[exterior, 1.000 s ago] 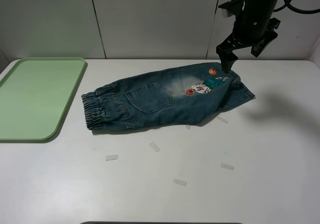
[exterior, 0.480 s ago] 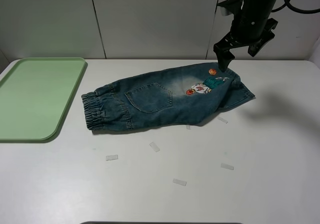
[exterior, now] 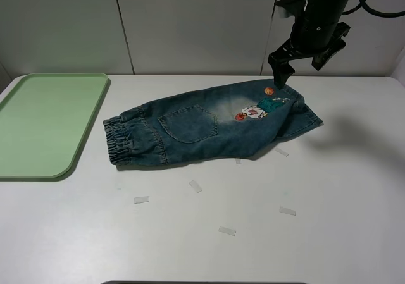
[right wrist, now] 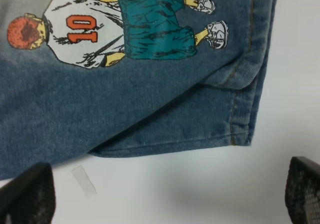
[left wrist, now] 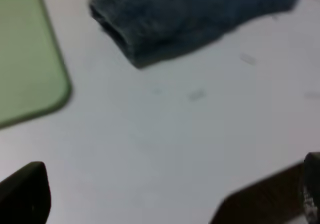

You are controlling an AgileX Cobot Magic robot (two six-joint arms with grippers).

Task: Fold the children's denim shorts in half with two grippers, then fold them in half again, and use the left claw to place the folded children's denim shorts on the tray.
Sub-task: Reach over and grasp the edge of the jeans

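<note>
The children's denim shorts [exterior: 209, 123] lie flat across the middle of the white table, with the gathered waistband [exterior: 126, 142] at the left and the cartoon patch [exterior: 256, 110] at the right. My right gripper [exterior: 300, 66] hangs open and empty just above the shorts' right end. In the right wrist view the gripper [right wrist: 165, 194] is spread wide over the patch [right wrist: 115, 24] and the hem. My left gripper [left wrist: 167, 194] is open and empty over bare table, away from the shorts [left wrist: 185, 14]. The left arm is out of the exterior high view. The pale green tray [exterior: 44, 123] lies at the far left.
Several small white tape strips lie on the table in front of the shorts, such as one near the middle [exterior: 195, 186] and one further right [exterior: 287, 211]. A grey panelled wall runs behind the table. The tray's corner [left wrist: 30, 69] shows in the left wrist view.
My right gripper has barely moved, still over the shorts' right end. The shorts stay where they were.
</note>
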